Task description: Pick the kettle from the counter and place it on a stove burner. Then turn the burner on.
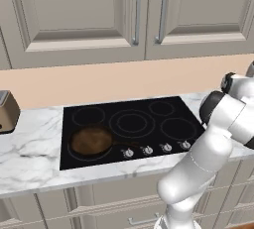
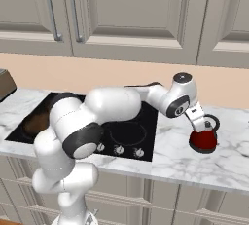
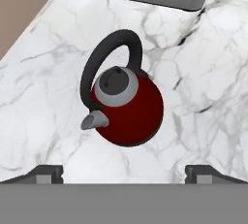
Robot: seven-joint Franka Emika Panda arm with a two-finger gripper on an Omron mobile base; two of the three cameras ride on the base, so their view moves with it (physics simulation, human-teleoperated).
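In the hand view the gripper (image 3: pixel 124 172) is spread wide and holds nothing, its two finger tips (image 3: pixel 44 172) in view near the lower edge. Just beyond them the kettle (image 3: pixel 127 107) stands upright on the counter (image 3: pixel 43 97). In the right base view the arm hides much of the cooktop (image 2: pixel 131 134); the frying pan (image 1: pixel 92 141) sits on its front left circle, and the stove burner (image 1: pixel 132 123) is bare.

The kettle (image 3: pixel 130 109) at mid-frame was deep red, with a black arched handle, grey lid and grey spout. The counter (image 3: pixel 43 102) under it was white marble veined grey. The cooktop (image 1: pixel 130 126) was black with thin grey rings; the frying pan (image 1: pixel 92 141) brown.
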